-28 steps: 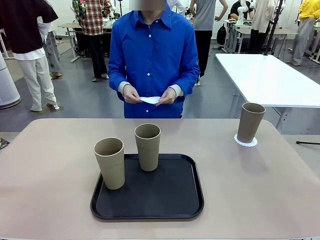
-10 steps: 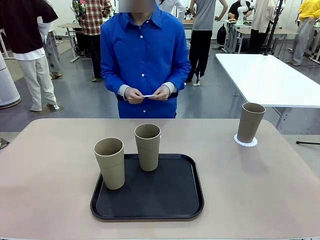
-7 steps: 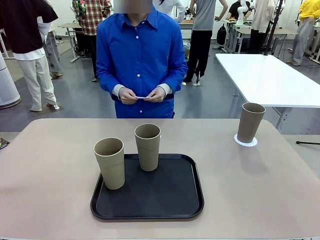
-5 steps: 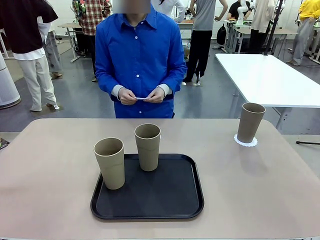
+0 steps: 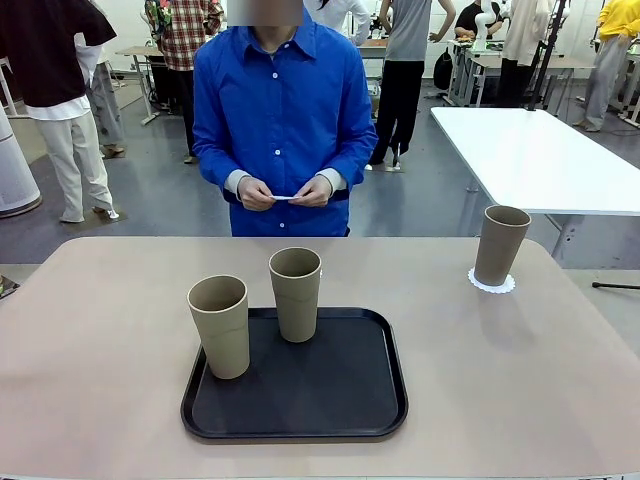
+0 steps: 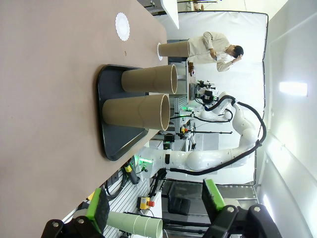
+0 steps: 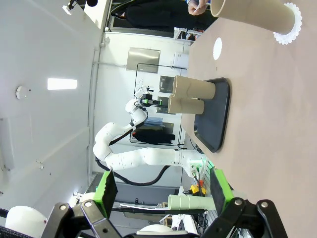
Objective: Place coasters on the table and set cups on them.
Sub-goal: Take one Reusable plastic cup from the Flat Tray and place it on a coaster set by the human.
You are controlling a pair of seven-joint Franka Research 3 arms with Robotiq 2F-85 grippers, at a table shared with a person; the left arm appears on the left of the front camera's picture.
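Two khaki cups (image 5: pixel 220 328) (image 5: pixel 296 295) stand on the black tray (image 5: pixel 350 400) in the middle of the beige table (image 5: pixel 500 380). A third cup (image 5: pixel 500 245) stands on a white scalloped coaster (image 5: pixel 492 284) at the far right. Across the table, a person in a blue shirt holds another coaster (image 5: pixel 283 197) edge-on between both hands. In the wrist views a bare coaster (image 6: pixel 122 26) (image 7: pixel 217 48) lies on the table beyond the tray. My left gripper (image 6: pixel 156 208) and right gripper (image 7: pixel 163 191) are open and hold nothing, well back from the cups.
A white rectangular table (image 5: pixel 530 150) stands behind the far right corner. Other people stand farther back in the room. The tabletop is bare to the left of the tray.
The person has stepped slightly left and turned the coaster edge-on between the fingers. In the last half second the hands barely move. The cups and tray have not moved.
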